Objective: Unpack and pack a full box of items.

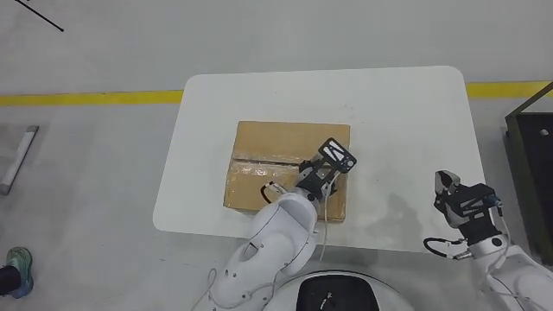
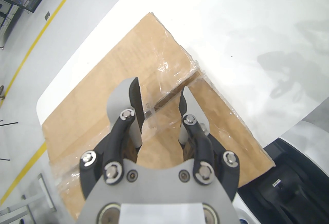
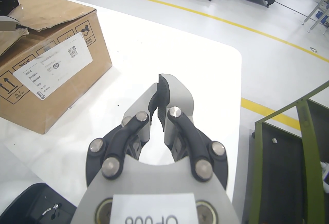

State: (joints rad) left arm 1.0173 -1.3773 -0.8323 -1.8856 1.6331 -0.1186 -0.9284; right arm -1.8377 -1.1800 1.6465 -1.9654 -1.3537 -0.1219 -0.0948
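Left gripper (image 1: 338,155) over cardboard box (image 1: 275,142); right gripper (image 1: 445,181) well apart

Bright even overhead light, soft shadows on table (image 2: 231,17) (tape (image 2: 168,72) glare), bowed edges.

A white shipping label (image 3: 52,68) sat on the three-o'clock side of the cardboard box (image 3: 99,55), with a square code and lines of print too fine to read. Beside it, black up-arrows (image 3: 6,86) marked the six-o'clock end and a boot symbol (image 3: 85,29) the twelve-o'clock end. A white tag (image 3: 153,207) on the base of the right gripper (image 3: 160,92) bore a short code.
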